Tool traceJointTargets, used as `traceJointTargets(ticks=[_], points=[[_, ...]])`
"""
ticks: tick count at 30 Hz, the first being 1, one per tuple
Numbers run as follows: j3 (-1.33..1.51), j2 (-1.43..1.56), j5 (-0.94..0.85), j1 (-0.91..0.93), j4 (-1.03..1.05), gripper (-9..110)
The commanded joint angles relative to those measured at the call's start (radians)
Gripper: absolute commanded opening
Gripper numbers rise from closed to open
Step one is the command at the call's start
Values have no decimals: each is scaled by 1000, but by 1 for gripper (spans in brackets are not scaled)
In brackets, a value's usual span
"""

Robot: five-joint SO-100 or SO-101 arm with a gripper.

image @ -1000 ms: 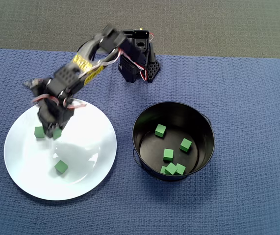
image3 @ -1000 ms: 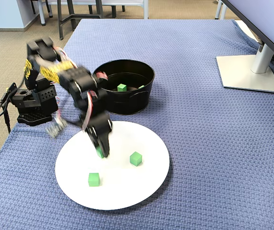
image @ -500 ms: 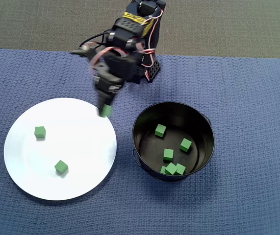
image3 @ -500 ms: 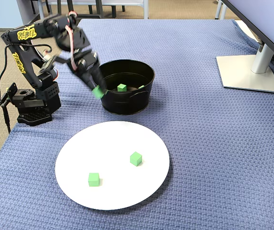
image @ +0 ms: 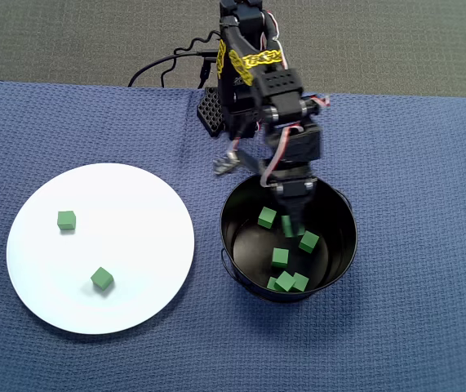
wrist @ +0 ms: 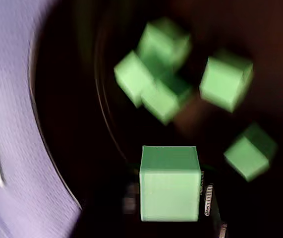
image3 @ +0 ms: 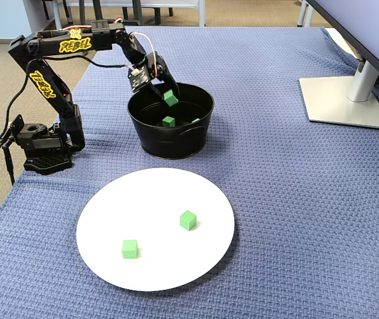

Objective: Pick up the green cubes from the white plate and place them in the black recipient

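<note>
Black two-finger gripper (image3: 170,98) clamped on one small matte green cube (image3: 170,98), hanging over open mouth of round glossy black metal pot (image: 340,245), toward its 12 o'clock rim in overhead view. Wrist view: held cube (wrist: 169,182) above loose cubes on pot floor. Advice: open jaws here, lift straight up, avoid rim. Two cubes left on large round white plate (image: 147,212), at 9 o'clock of pot. Surface: blue woven cloth (image3: 295,199); monitor stand (image3: 343,100) at far right; beige floor beyond.

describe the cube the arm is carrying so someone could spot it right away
Find the black pot near the arm's base, behind the white plate in the fixed view. The gripper hangs over the pot's opening, shut on one green cube. Unlike the cubes lying in the pot or on the plate, it is held in the air.
</note>
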Motion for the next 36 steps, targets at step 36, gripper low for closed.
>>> traceJointTargets(ticks=[36], points=[[-591,-676,-571,1216,89,21]])
